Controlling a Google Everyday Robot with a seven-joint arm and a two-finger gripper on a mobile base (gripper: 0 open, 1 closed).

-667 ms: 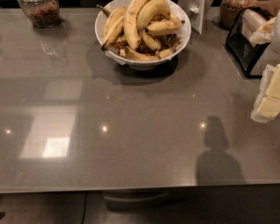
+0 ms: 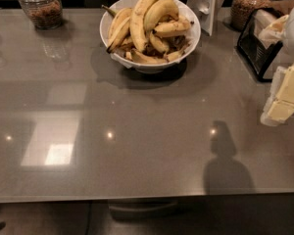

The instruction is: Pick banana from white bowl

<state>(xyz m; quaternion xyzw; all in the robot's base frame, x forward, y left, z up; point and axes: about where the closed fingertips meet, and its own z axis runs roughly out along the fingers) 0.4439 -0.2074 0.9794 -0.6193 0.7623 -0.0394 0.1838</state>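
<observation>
The white bowl [image 2: 188, 43] stands at the far middle of the grey table, heaped with bananas. A short, stubby, fairly straight yellow banana [image 2: 172, 28] lies across the right side of the heap. It is below a plump curved banana [image 2: 161, 10] and beside long curved bananas [image 2: 137, 21]. My gripper [image 2: 284, 98], with cream-coloured parts, hangs at the right edge of the view over the table. It is well to the right of the bowl, nearer than it, and apart from it.
A glass jar [image 2: 39, 6] stands at the far left and another glass jar [image 2: 249, 6] at the far right. A white card stand [image 2: 206, 4] is behind the bowl. A black wire holder [image 2: 257, 45] with paper sits by the gripper. The table's front edge [image 2: 137, 198] runs along the bottom.
</observation>
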